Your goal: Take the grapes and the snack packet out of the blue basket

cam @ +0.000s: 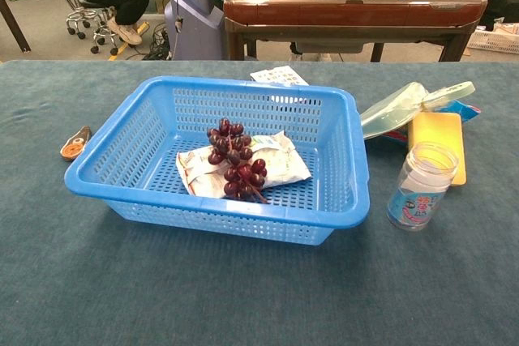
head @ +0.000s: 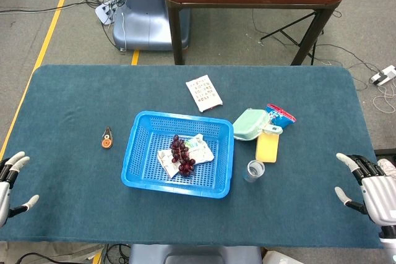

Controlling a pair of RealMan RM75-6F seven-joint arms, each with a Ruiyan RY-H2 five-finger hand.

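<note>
A blue plastic basket [head: 141, 153] [cam: 349, 168] stands at the table's middle. Inside it a bunch of dark purple grapes [head: 182, 155] [cam: 233, 161] lies on top of a white snack packet [head: 201, 149] [cam: 280, 164]. My left hand [head: 9, 180] hovers at the table's left front edge, fingers spread, holding nothing. At the right front edge my right hand [head: 370, 188] is likewise spread and empty. Both hands are far from the basket. The chest view shows neither hand.
Right of the basket stand a small clear jar [head: 254, 170] [cam: 420, 185], a yellow box [head: 267, 146] [cam: 439, 139], a pale green lidded box [head: 250, 123] and a red-blue packet [head: 281, 114]. A printed card [head: 203, 93] lies behind; an orange correction tape lies left.
</note>
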